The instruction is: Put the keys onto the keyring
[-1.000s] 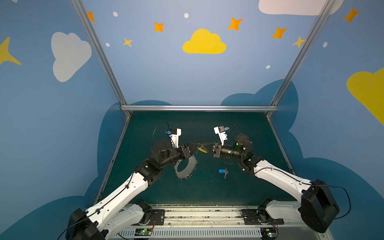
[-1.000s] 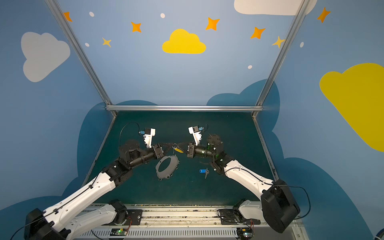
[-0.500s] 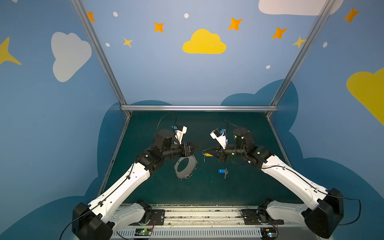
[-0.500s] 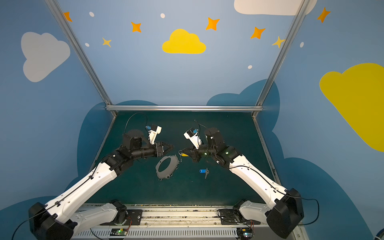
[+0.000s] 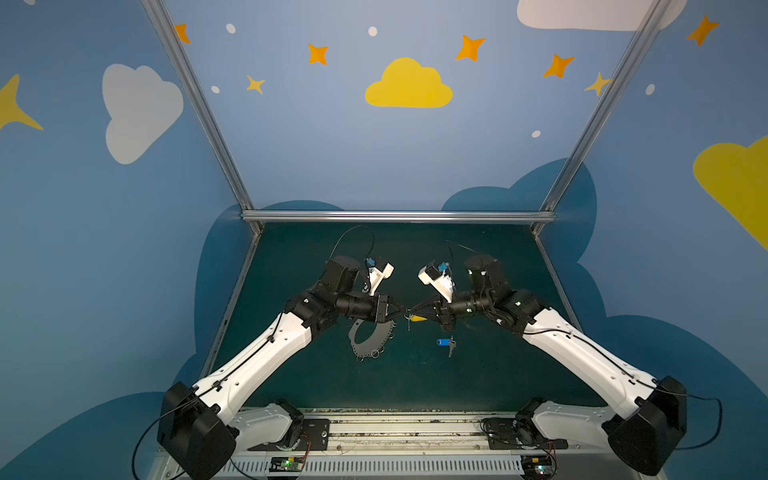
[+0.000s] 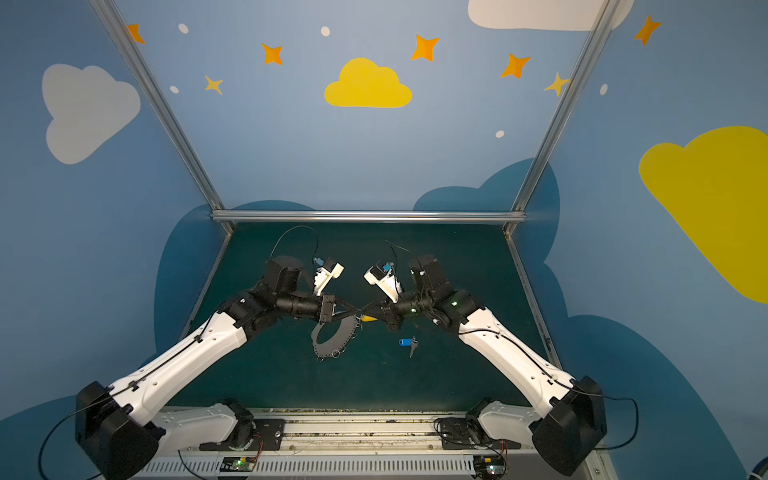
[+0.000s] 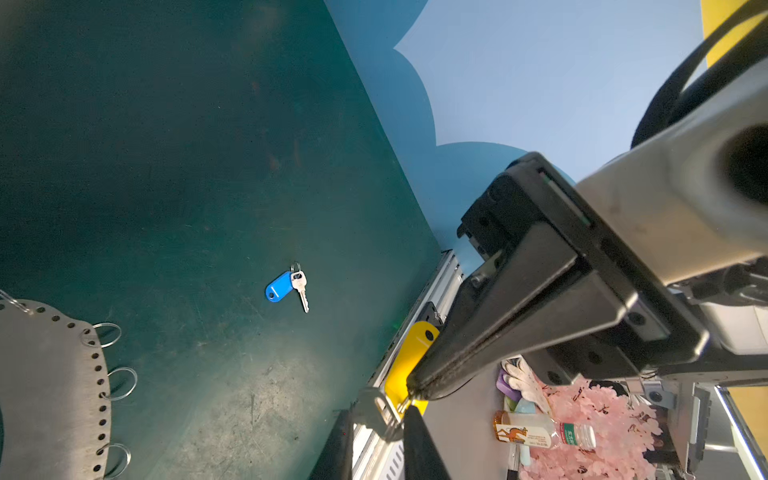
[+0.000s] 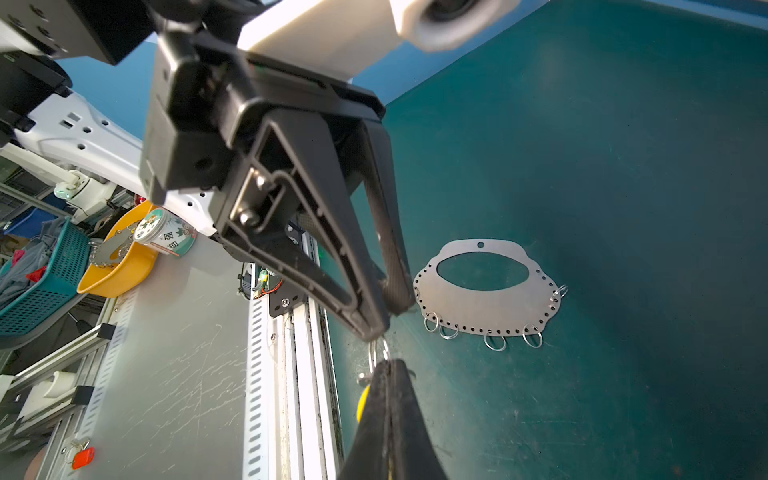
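**Top views.** The left gripper (image 5: pixel 401 311) and right gripper (image 5: pixel 413 311) meet tip to tip above the green mat (image 5: pixel 457 382), mid-table. The yellow-tagged key (image 5: pixel 417 318) hangs at the right tips. The keyring (image 5: pixel 368 349) lies flat on the mat; the left gripper covers its far edge. The blue-tagged key (image 6: pixel 406 342) lies on the mat nearer the front, apart from the keyring.

**Left wrist.** The right gripper's body blocks much of the frame. Its jaws are pressed together, with the yellow tag behind the tip. The key's metal part sits between the left fingers (image 7: pixel 417 440), which stand slightly apart. Pinched or not: cannot tell. Off-table are a bottle (image 7: pixel 540 434) and pink blossoms (image 7: pixel 598 419).

**Right wrist.** The right jaws are clamped on the key's split ring (image 8: pixel 377 353). The left gripper appears beside the keyring. Beyond the rail (image 8: pixel 291 374) are a yellow bowl (image 8: pixel 124 266) and a teal basket (image 8: pixel 50 274).

**Versus half a second back.** The tips stood apart then and meet now. The keyring and blue-tagged key are unmoved.
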Controlling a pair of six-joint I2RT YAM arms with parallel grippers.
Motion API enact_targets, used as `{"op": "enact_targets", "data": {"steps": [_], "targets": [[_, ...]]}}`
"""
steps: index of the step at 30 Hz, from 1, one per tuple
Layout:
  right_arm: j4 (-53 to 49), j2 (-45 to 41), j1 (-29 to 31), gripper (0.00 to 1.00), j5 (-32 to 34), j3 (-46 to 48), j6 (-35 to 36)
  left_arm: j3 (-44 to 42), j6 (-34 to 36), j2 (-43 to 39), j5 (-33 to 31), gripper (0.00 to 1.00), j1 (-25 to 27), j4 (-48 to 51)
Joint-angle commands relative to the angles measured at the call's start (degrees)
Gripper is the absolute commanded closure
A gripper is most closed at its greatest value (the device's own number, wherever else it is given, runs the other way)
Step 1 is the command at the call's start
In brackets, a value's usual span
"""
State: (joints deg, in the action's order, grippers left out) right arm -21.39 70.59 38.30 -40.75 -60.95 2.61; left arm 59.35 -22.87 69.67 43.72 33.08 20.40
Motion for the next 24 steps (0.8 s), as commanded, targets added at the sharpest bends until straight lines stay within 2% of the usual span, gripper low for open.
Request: {"op": "enact_targets", "data": {"steps": [1,8,11,14,17,21,22,24], "targets": [[0.07,0.51,-0.46,1.00,-1.74,-2.05,0.33,1.27,1.87,-0.23,2.05,0.79,0.42,0.20],[1.00,0.52,-0.60,1.00,-2.66,-2.16,-0.42,0.85,1.43,-0.15,2.76,0.93,0.89,-1.20],[1.24,0.39,-0.70,1.00,-3.06,-2.18,-0.73,0.72,1.17,0.23,2.81,0.96,1.22,-1.85],[1.09,0.27,-0.69,1.00,-3.32,-2.18,-0.85,0.72,0.68,0.30,2.77,0.96,1.54,-2.84],[1.70,0.01,-0.69,1.00,-4.18,-1.90,-1.21,0.84,0.29,0.79,2.66,0.89,2.11,-3.44],[1.84,-0.25,-0.69,1.00,-4.79,-1.81,-1.30,1.29,0.46,1.57,2.51,0.90,2.60,-3.05],[1.90,-0.31,-0.69,1.00,-4.78,-1.72,-1.36,1.29,0.60,1.69,2.82,0.95,2.73,-3.09],[1.87,-0.40,-0.71,1.00,-4.27,-1.72,-1.42,1.38,1.02,1.64,2.59,0.96,2.92,-2.84]]}}
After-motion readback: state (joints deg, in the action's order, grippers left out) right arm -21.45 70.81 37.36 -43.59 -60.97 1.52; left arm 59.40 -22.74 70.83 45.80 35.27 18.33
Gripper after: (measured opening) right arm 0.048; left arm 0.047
